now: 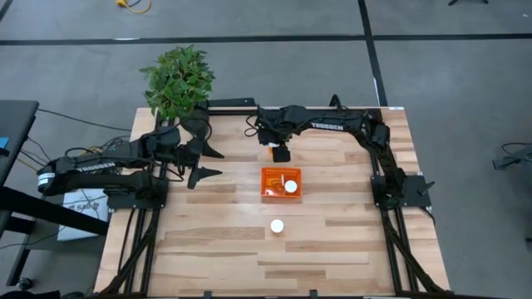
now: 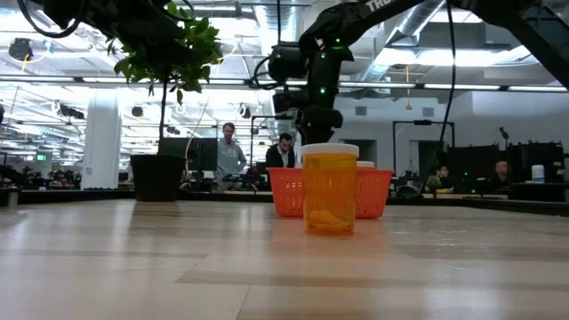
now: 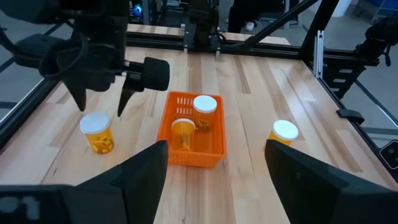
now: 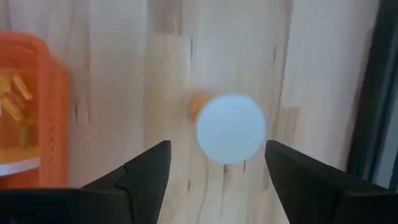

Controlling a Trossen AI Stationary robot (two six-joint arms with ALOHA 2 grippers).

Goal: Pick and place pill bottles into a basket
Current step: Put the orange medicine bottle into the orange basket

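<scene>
The orange basket [image 1: 270,176] stands mid-table. It holds one upright pill bottle [image 3: 205,109] and another lying on its side [image 3: 183,133]. A third bottle [image 1: 277,226] stands on the wood on the near side of the basket. A fourth [image 3: 97,132] stands on the far side, its white cap [image 4: 231,128] right below my right gripper [image 4: 217,158]. That gripper is open and points down, with its fingers above and on either side of the cap. My left gripper [image 1: 212,163] waits open at the table's left.
A potted plant [image 1: 177,79] stands at the table's far left corner. Bare wood lies around the basket and toward the near edge. People and desks show in the room beyond the table in the low view.
</scene>
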